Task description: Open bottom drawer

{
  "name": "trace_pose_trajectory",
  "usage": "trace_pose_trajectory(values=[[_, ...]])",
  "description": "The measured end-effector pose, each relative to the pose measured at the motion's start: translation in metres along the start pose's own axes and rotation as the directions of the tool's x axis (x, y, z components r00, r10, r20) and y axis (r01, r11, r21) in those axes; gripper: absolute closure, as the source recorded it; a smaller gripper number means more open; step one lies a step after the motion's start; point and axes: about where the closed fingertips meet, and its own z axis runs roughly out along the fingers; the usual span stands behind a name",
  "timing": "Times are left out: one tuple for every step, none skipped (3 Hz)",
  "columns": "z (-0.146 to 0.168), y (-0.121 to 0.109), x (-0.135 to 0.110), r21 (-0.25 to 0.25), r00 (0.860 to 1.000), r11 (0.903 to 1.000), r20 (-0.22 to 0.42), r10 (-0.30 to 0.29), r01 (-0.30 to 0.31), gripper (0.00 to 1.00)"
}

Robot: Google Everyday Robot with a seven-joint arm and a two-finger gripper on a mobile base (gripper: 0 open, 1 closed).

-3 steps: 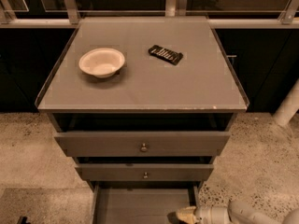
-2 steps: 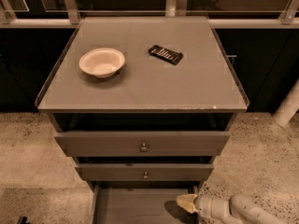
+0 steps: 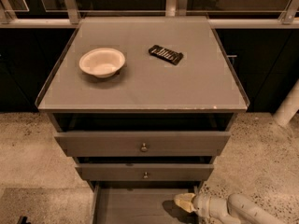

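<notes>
The bottom drawer (image 3: pixel 135 204) stands pulled out at the foot of the grey cabinet. I see its open grey inside at the bottom edge of the camera view; its front and knob are out of view below the frame. My gripper (image 3: pixel 184 202), with pale fingertips on a white arm, reaches in from the lower right. It sits over the right side of the open drawer, just below the middle drawer front (image 3: pixel 145 174).
The top drawer front (image 3: pixel 144 146) is the widest, with a larger knob. A white bowl (image 3: pixel 102 62) and a black remote-like object (image 3: pixel 166 54) lie on the cabinet top (image 3: pixel 149 90). Speckled floor lies on both sides. A white pole (image 3: pixel 287 108) stands at the right.
My gripper has moved back toward the cabinet over the open drawer, and more of the white arm shows. The drawers, bowl and black object have not moved.
</notes>
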Motion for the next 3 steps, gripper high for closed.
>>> trace_pose_trajectory(values=[[0.0, 0.0, 0.0, 0.0, 1.0, 1.0, 0.0, 0.0, 0.0, 0.35], [0.0, 0.0, 0.0, 0.0, 1.0, 1.0, 0.0, 0.0, 0.0, 0.13], [0.0001, 0.0001, 0.0, 0.0, 1.0, 1.0, 0.0, 0.0, 0.0, 0.0]])
